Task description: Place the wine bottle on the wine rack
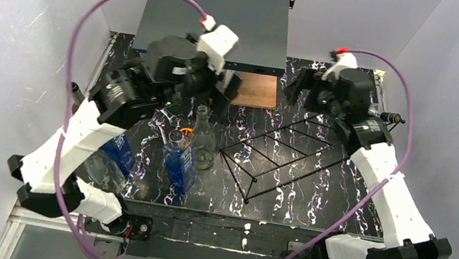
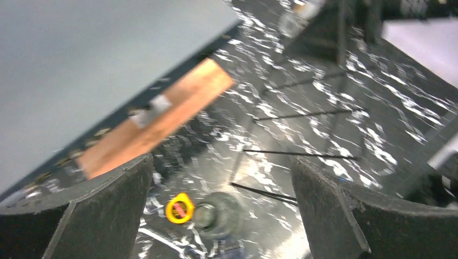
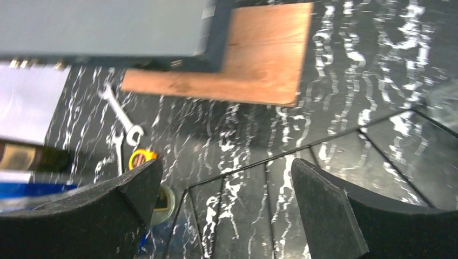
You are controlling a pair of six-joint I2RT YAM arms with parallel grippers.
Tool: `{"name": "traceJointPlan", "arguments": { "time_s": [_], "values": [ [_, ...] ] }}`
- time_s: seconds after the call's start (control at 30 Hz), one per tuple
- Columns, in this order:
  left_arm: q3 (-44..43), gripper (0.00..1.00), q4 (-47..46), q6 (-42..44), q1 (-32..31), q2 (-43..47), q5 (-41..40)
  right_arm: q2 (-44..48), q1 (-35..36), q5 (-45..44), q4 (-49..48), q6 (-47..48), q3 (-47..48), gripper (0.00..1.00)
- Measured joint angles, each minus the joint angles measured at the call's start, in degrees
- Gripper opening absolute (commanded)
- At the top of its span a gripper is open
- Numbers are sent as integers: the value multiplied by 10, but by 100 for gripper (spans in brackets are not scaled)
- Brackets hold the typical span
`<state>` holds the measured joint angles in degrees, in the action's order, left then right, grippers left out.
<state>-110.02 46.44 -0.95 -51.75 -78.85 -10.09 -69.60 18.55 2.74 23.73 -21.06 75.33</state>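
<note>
From above, the wine rack [image 1: 283, 154] sits on the right side of the black table [image 1: 313, 203]. A clear bottle [image 1: 203, 140] stands up just left of the rack, and a blue bottle [image 1: 179, 162] is close beside it. The left gripper [image 1: 225, 92] hangs near a wooden board [image 1: 256, 90]. The right gripper [image 1: 297, 86] hangs by the far end of the rack.

In the left wrist view, the jaws are wide apart and hold nothing. A bottle top and a yellow tape measure [image 2: 180, 209] are below them.

In the right wrist view, the jaws are also wide and empty, over the rack's wires. Two wrenches [image 3: 121, 110] lie nearby.
</note>
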Motion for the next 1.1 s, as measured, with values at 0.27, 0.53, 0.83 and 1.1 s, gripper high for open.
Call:
{"name": "traceJointPlan", "arguments": {
  "time_s": [0.27, 0.53, 0.83, 1.1],
  "values": [
    [128, 98, -130, 89, 63, 113, -105, -37, 176, -38, 0, 25, 35, 97],
    [333, 98, -304, 146, 107, 242, -177, -61, 278, -44, -41, 45, 36, 89],
    [378, 98, -392, 164, 142, 241, -199, -78, 368, -72, -71, 80, 38, 85],
    [439, 98, -419, 155, 183, 244, -207, -93, 386, -84, -96, 94, 47, 81]
  ]
}}
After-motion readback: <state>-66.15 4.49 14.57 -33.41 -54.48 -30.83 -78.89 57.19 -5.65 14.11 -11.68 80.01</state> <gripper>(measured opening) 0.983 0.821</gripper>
